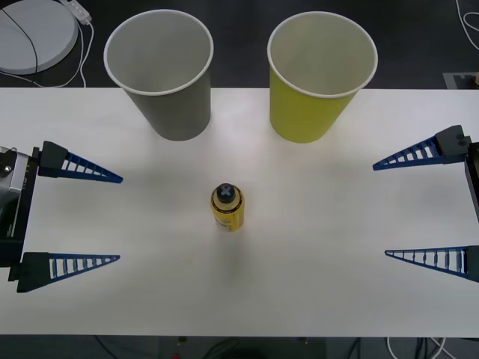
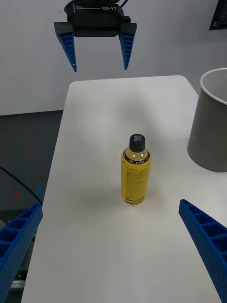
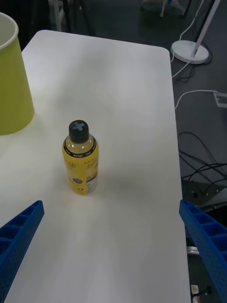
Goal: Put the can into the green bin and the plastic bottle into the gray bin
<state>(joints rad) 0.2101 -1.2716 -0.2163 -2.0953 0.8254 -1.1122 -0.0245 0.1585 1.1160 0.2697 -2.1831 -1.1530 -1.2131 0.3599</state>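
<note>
Both grippers, left gripper (image 1: 71,218) and right gripper (image 1: 426,208), flank the plastic bottle (image 1: 227,209), fingers spread; light, likely slippery, best pinched mid-body.

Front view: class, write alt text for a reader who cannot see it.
A small yellow plastic bottle stands upright mid-table, between the open left tool and the open right tool. Behind it stand the gray bin, on the left, and the green bin, on the right.
</note>
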